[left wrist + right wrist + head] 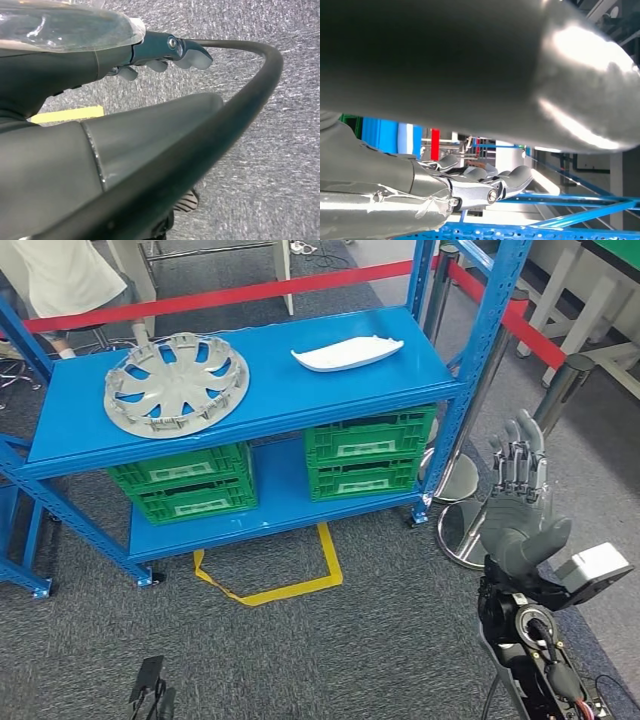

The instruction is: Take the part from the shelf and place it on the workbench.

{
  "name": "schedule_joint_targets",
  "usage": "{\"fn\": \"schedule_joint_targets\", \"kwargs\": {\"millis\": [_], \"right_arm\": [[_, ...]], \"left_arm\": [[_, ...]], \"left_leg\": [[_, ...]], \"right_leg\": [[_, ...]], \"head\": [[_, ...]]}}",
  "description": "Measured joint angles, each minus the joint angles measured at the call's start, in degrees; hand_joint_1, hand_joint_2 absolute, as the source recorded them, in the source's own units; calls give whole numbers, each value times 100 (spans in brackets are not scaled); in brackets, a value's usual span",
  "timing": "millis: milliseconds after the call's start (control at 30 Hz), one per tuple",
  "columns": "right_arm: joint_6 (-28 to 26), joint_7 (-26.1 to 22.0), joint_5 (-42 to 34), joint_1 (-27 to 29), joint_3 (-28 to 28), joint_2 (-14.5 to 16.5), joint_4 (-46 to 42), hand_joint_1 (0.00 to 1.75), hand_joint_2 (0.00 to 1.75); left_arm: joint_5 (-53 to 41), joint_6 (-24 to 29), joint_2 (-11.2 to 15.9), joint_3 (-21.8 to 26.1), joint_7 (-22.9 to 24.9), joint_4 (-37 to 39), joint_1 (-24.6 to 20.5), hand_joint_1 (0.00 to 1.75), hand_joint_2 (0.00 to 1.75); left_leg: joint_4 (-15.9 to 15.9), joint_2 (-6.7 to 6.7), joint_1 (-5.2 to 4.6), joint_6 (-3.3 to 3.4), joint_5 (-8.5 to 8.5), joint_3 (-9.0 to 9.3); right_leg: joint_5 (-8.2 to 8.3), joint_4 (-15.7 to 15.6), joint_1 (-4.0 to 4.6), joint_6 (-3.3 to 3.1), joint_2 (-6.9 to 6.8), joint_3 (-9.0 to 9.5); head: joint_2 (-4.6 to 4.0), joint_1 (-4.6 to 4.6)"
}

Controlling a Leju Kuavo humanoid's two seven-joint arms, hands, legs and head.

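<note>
My right hand (pixel 519 502) is up in the air with its fingers spread, and it holds nothing. It is off to the right of the blue shelf (pixel 75 415), out past the shelf's right post and near the shiny stands of the red barrier (pixel 226 295).

Two things lie on the top board of the shelf. One is a white part (pixel 347 352). It is long, thin and a bit curved, like a little boat, with pointed ends. It lies flat, and its long side runs left to right along the board, toward the back right corner. The other is a round grey wheel cover (pixel 176 383) with many holes, far over on the left of the board.

The white part is up and to the left of my right hand, and it is the closer of the two. My right hand is the near one for it, I think. To get there I must reach forward and to the left, over the front edge of the board.

My left hand (pixel 166 52) hangs low over the grey carpet. I see its dark fingers sticking out and nothing in them, but I cannot tell how much they are curled
</note>
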Motion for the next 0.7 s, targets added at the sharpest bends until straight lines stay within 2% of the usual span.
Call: {"fn": "schedule_joint_targets", "kwargs": {"millis": [700], "right_arm": [[262,-172,-266,-108,9,70,200,0,0]], "left_arm": [[12,-5,-28,36,103,0,-32,0,0]], "left_leg": [[0,0,0,0,0,-1]], "right_leg": [[0,0,0,0,0,-2]], "head": [[0,0]]}}
